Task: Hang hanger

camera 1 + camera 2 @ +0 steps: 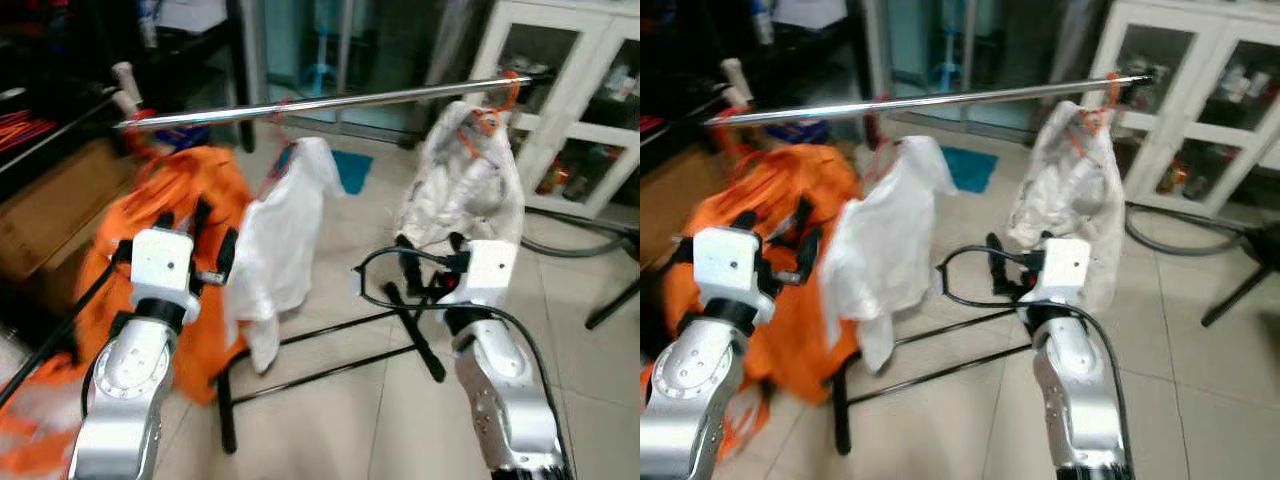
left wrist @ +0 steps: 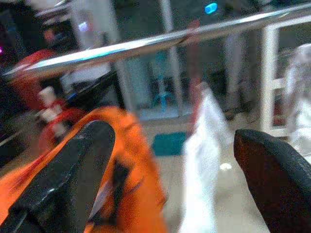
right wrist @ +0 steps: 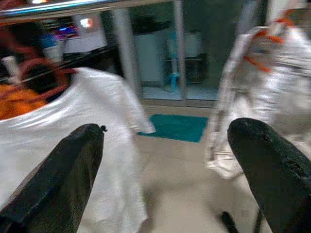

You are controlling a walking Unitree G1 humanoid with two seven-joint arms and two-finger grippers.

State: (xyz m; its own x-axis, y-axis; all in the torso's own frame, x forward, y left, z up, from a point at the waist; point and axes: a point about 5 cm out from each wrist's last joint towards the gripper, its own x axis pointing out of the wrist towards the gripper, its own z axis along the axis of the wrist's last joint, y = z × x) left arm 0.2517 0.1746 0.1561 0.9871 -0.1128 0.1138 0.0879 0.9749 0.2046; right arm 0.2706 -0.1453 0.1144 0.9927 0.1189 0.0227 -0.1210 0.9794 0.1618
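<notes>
A silver rail (image 1: 330, 103) of a black-footed clothes rack runs across in front of me. Three garments hang from it: an orange one (image 1: 170, 200) at the left, a white shirt (image 1: 285, 230) on a red hanger (image 3: 41, 77) in the middle, and a white garment (image 1: 465, 185) on an orange hanger (image 1: 480, 120) at the right end. My left gripper (image 1: 195, 240) is open and empty, raised before the orange garment. My right gripper (image 1: 430, 258) is open and empty, in front of the right white garment.
A white glass-door cabinet (image 1: 590, 110) stands at the back right. Dark shelves (image 1: 60, 110) and a cardboard box (image 1: 40, 220) are at the left. The rack's black base bars (image 1: 330, 350) cross the tiled floor. A teal mat (image 1: 352, 168) lies behind.
</notes>
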